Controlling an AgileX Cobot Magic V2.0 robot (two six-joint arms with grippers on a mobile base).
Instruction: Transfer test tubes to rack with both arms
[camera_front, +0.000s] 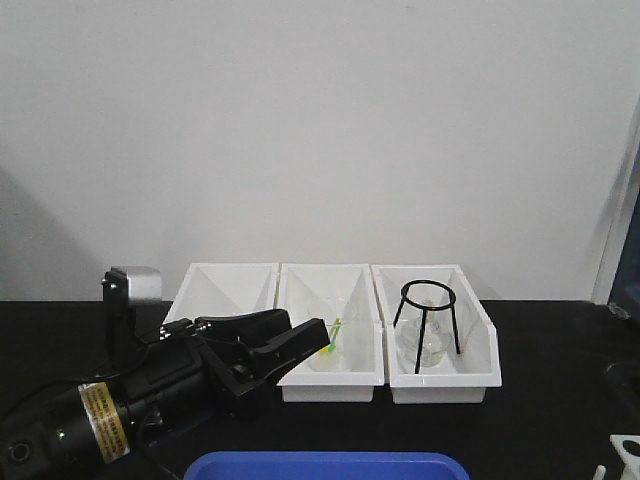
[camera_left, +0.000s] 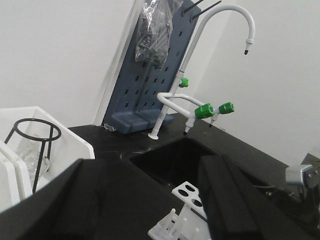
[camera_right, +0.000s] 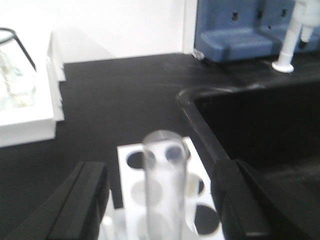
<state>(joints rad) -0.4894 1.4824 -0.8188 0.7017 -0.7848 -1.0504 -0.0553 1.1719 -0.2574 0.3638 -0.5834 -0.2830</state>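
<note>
A clear test tube (camera_right: 165, 190) stands upright in the white rack (camera_right: 125, 181). My right gripper (camera_right: 160, 170) is open, its jaws on either side of the tube with a gap on each side. My left gripper (camera_front: 300, 335) is open and empty, low over the black bench in front of the left and middle bins. In the left wrist view its jaws (camera_left: 145, 200) are wide apart and the rack (camera_left: 185, 212) lies beyond them by the sink. A corner of the rack (camera_front: 628, 447) shows at the far right of the front view.
Three white sloped bins (camera_front: 330, 385) stand at the back; the middle one holds a beaker (camera_front: 328, 352), the right one a black wire tripod (camera_front: 428, 318) over glassware. A blue tray (camera_front: 325, 466) lies at the front edge. A black sink (camera_left: 175, 157), white faucet (camera_left: 200, 30) and blue pegboard (camera_left: 145, 95) are on the right.
</note>
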